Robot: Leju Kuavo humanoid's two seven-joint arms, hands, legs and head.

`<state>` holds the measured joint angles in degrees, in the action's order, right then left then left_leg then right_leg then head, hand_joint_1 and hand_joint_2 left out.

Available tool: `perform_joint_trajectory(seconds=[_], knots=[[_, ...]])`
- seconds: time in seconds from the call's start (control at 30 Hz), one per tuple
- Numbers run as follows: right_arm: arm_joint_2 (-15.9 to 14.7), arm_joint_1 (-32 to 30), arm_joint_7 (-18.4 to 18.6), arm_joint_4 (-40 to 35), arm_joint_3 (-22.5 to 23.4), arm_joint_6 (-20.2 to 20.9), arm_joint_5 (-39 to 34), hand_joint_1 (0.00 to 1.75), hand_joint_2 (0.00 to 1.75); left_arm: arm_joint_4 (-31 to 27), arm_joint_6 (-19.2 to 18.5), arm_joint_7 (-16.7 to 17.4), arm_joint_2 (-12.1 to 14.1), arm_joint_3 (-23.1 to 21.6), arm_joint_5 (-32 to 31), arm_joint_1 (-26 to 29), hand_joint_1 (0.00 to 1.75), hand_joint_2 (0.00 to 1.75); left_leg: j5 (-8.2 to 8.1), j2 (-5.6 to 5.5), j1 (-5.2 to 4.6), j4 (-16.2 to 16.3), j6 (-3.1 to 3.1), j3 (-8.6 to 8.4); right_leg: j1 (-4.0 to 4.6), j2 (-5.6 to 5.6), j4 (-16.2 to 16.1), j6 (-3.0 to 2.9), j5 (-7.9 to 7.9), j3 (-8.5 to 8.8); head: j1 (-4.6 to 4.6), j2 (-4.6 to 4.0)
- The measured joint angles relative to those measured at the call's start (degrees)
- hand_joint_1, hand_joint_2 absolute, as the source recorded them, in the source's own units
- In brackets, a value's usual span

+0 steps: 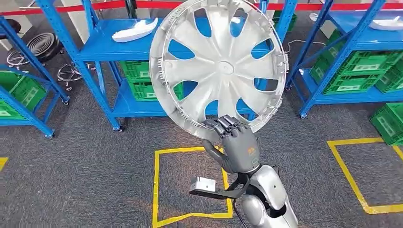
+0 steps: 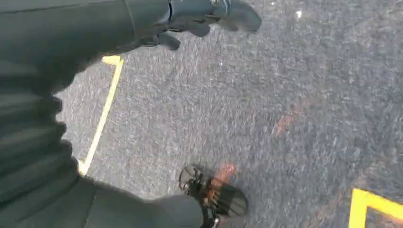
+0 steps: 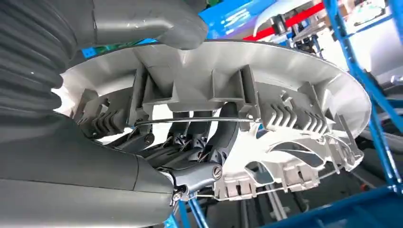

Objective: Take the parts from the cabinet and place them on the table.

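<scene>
A large silver wheel cover (image 1: 218,66) stands upright in front of me, its spoked face toward the head camera. My right hand (image 1: 235,145) grips it by the lower rim, fingers hooked over the edge. In the right wrist view the thumb (image 3: 142,23) presses on the cover's outer rim (image 3: 294,80) while the dark fingers (image 3: 209,142) curl inside among its ribbed clips. My left hand (image 2: 28,142) hangs over the carpet, thumb (image 2: 228,12) and fingers (image 2: 214,197) apart with nothing between them.
Blue shelf racks (image 1: 102,47) stand ahead, with green crates (image 1: 138,71) on the lower levels. A white moulded part (image 1: 135,29) lies on the left rack's shelf, another (image 1: 387,23) at the far right. Yellow tape squares (image 1: 157,190) mark the grey carpet. Stools (image 1: 43,47) stand at the left.
</scene>
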<state>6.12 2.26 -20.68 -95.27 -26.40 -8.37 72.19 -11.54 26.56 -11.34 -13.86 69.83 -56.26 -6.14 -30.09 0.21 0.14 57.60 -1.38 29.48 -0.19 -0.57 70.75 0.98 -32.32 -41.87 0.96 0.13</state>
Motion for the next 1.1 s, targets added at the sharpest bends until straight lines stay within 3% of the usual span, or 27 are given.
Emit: perform_joint_trajectory(seconds=[0.03,0.07,0.1,0.13,0.17,0.2,0.23,0.3,0.37,0.4,0.43,0.47,0.53,0.57,0.6,0.63,0.67,0.7,0.73,0.77,0.87,0.9,0.93,0.97,1.0,1.07,1.1], knots=[[0.0,-0.1,0.0,0.0,0.0,0.0,0.0,1.75,1.75,0.0,-0.2,-0.2,0.0,0.0,-0.2,0.0,0.00,1.75,0.40,-0.59,-0.07,0.2,0.05,0.71,0.04,0.17,4.2,0.00,-1.91,-1.41,0.00,0.00],[0.0,-0.2,0.0,0.0,0.0,0.1,0.1,1.75,1.75,0.0,-0.3,-0.3,0.0,0.0,-0.2,0.1,0.00,1.75,0.71,-1.20,-0.08,0.4,0.17,1.26,0.05,0.20,6.0,-0.07,-2.34,-1.65,-0.02,0.00],[-0.1,-0.3,0.0,0.0,0.0,0.1,0.1,1.75,1.75,0.0,-0.3,-0.4,0.0,0.0,-0.2,0.1,0.00,1.75,0.90,-1.80,-0.07,0.6,0.29,1.74,0.04,0.26,5.0,-0.20,-1.64,-0.66,0.00,-0.02],[-0.1,-0.4,0.0,0.0,0.0,0.1,0.1,1.75,1.75,0.0,-0.4,-0.5,0.0,0.0,-0.2,0.1,0.00,1.75,1.04,-2.47,-0.06,0.9,0.41,2.13,0.03,0.34,1.7,-0.41,0.07,1.72,-0.02,-0.02],[-0.1,-0.3,0.0,0.0,0.0,0.1,0.1,1.75,1.75,0.0,-0.4,-0.8,0.0,0.0,-0.2,0.1,0.00,1.75,1.13,-3.23,-0.05,1.2,0.55,2.38,-0.02,0.84,-3.8,-0.71,2.36,5.21,-0.02,0.00],[-0.1,-0.3,0.0,0.0,0.0,0.1,0.1,1.75,1.75,0.0,-0.4,-0.9,0.0,0.0,-0.2,0.1,0.00,1.75,1.17,-3.75,-0.01,1.4,0.65,2.46,-0.08,2.46,-8.9,-1.05,4.06,8.45,0.00,0.00],[-0.1,-0.3,0.0,0.0,0.0,0.2,0.1,1.75,1.75,0.0,-0.4,-1.0,-0.1,0.0,-0.2,0.0,0.00,1.75,1.34,-4.15,-0.11,1.4,0.98,2.82,-0.20,5.21,-10.9,-1.41,2.57,9.68,-0.11,0.00],[-0.1,-0.5,0.0,-0.1,0.0,0.4,0.3,1.75,1.75,0.0,-0.3,-1.3,-0.1,0.0,-0.1,-0.1,0.00,1.75,1.77,-5.21,0.20,1.6,1.84,3.44,0.02,4.21,-11.4,-1.49,3.14,9.30,-0.13,0.00],[-0.1,-0.3,0.0,-0.1,0.0,0.6,0.4,1.75,1.75,0.0,-0.1,-1.6,-0.3,0.0,0.1,0.1,0.00,1.75,2.27,-6.41,0.40,1.2,2.68,3.65,0.13,3.06,-11.7,-2.17,3.47,9.34,-0.11,0.00],[0.0,-0.1,0.0,-0.1,0.0,0.8,0.4,1.75,1.75,0.0,0.0,-1.7,-0.2,0.0,0.1,0.1,0.00,1.75,1.89,-5.25,0.45,1.7,2.79,4.09,-0.31,1.99,-12.4,-2.76,3.93,9.53,-0.07,0.00],[0.0,0.0,0.0,-0.1,0.0,0.9,0.4,1.75,1.75,0.0,0.0,-1.9,-0.3,0.0,0.1,0.1,0.00,1.75,0.62,-2.57,0.08,3.2,3.03,4.85,-0.22,1.55,-12.5,-3.15,4.05,9.51,-0.46,0.00],[0.1,0.0,0.0,-0.1,0.0,1.0,0.4,1.75,1.75,0.0,0.0,-1.9,-0.3,0.0,0.1,0.0,0.00,1.75,-1.48,-1.40,0.19,6.5,3.32,6.44,-0.20,0.89,-12.5,-3.28,4.10,9.37,-0.70,0.00],[0.1,0.0,0.0,-0.1,0.0,1.2,0.4,1.75,1.75,0.0,0.0,-1.8,-0.3,0.0,0.1,-0.1,0.00,1.75,-5.42,-0.82,0.40,15.2,3.80,10.30,-0.07,-0.64,-12.5,-3.36,4.12,9.19,-0.70,0.00],[0.1,0.0,0.2,-0.1,0.0,1.4,0.3,1.75,1.75,0.1,0.0,-1.6,-0.3,0.0,0.0,0.0,0.00,1.75,-6.10,-0.76,0.43,18.2,3.98,11.56,-0.04,-1.44,-12.4,-3.40,4.15,9.09,-0.70,-0.02],[0.1,-0.2,0.5,-0.1,0.0,1.8,0.3,1.75,1.75,0.1,0.1,-1.3,-0.3,0.0,-0.3,0.1,0.00,1.75,-5.26,-0.69,0.45,17.9,4.04,11.18,-0.04,-2.18,-12.4,-3.39,4.15,9.07,-0.70,0.00],[0.1,-0.3,0.7,-0.1,0.0,2.1,0.3,1.75,1.75,0.1,0.1,-1.0,-0.3,0.0,-0.5,0.2,0.00,1.75,-3.50,-0.48,0.45,15.2,4.03,9.65,-0.04,-2.89,-12.3,-3.38,4.15,9.06,-0.70,-0.02],[0.1,-0.4,0.9,-0.2,0.0,2.2,0.2,1.75,1.75,0.1,0.2,-0.8,-0.3,0.0,-0.8,0.2,0.00,1.75,-1.09,0.03,0.45,10.3,3.91,6.92,-0.05,-3.61,-12.3,-3.35,4.13,9.05,-0.70,0.00],[0.1,-0.4,0.9,-0.2,0.0,2.2,0.2,1.75,1.75,0.1,0.2,-0.7,-0.3,-0.1,-1.0,0.2,0.00,1.75,1.00,1.42,0.40,4.9,3.76,3.87,-0.04,-4.19,-12.1,-3.25,4.07,9.08,-0.70,0.00],[0.1,-0.4,0.9,-0.4,0.0,2.2,0.2,1.75,1.75,0.1,0.2,-0.7,-0.3,-0.1,-1.1,0.1,0.00,1.75,0.90,4.07,0.14,0.9,3.52,1.99,0.15,-4.69,-12.0,-3.03,4.00,9.07,-0.70,-0.02],[0.0,-0.5,0.9,-0.5,0.1,2.2,0.2,1.75,1.75,0.1,0.2,-0.6,-0.3,-0.1,-1.1,-0.1,0.00,1.75,1.03,3.85,-0.27,0.6,2.75,1.97,0.48,-5.25,-11.8,-2.64,3.91,8.89,-0.66,0.00],[0.1,-0.6,0.7,-0.8,0.0,2.4,0.2,1.75,1.75,0.1,0.3,-0.6,-0.3,-0.1,-1.1,0.2,0.00,1.75,1.49,1.90,-0.35,0.7,1.92,2.91,0.35,-6.57,-12.1,-1.79,4.33,9.04,-0.57,-0.02],[0.1,-0.6,0.8,-0.9,0.0,2.4,0.2,1.75,1.75,0.1,0.3,-0.6,-0.3,-0.1,-1.1,0.2,0.00,1.75,2.00,1.29,-0.02,0.2,1.39,2.22,0.51,-6.62,-11.9,-1.31,4.02,8.98,-0.52,0.00],[0.1,-0.6,0.9,-1.0,0.0,2.5,0.2,1.75,1.75,0.1,0.3,-0.7,-0.5,-0.1,-1.1,0.2,0.00,1.75,2.23,0.78,0.21,0.1,1.18,2.50,0.15,-3.94,-10.9,-0.87,2.96,8.72,-0.46,0.00],[0.0,-0.6,0.8,-1.1,0.0,2.5,0.2,1.75,1.75,0.1,0.4,-0.7,-0.5,-0.1,-1.1,0.1,0.00,1.75,2.42,0.32,0.32,0.1,0.86,2.79,0.00,-1.54,-7.9,-0.70,0.62,7.50,-0.30,0.00],[0.0,-0.8,0.7,-1.1,0.0,2.6,0.3,1.75,1.75,0.1,0.4,-0.7,-0.5,-0.1,-1.1,0.0,0.00,1.75,2.52,-0.36,0.32,0.1,0.72,3.05,-0.16,-0.23,-3.0,-0.60,-2.22,5.42,-0.22,0.00],[0.0,-1.1,0.6,-1.1,0.0,2.8,0.3,1.75,1.75,0.1,0.4,-0.7,-0.5,-0.1,-1.1,0.0,0.00,1.75,2.77,-1.73,0.32,0.3,0.71,3.55,-0.18,0.26,5.4,-0.51,-5.50,1.87,-0.22,0.00],[0.0,-1.2,0.7,-1.1,0.0,2.8,0.3,1.75,1.75,0.1,0.4,-0.6,-0.5,-0.1,-1.1,0.1,0.00,1.75,2.88,-2.56,0.34,0.5,0.83,3.75,-0.25,0.26,6.2,-0.53,-5.15,1.62,-0.22,0.00]])
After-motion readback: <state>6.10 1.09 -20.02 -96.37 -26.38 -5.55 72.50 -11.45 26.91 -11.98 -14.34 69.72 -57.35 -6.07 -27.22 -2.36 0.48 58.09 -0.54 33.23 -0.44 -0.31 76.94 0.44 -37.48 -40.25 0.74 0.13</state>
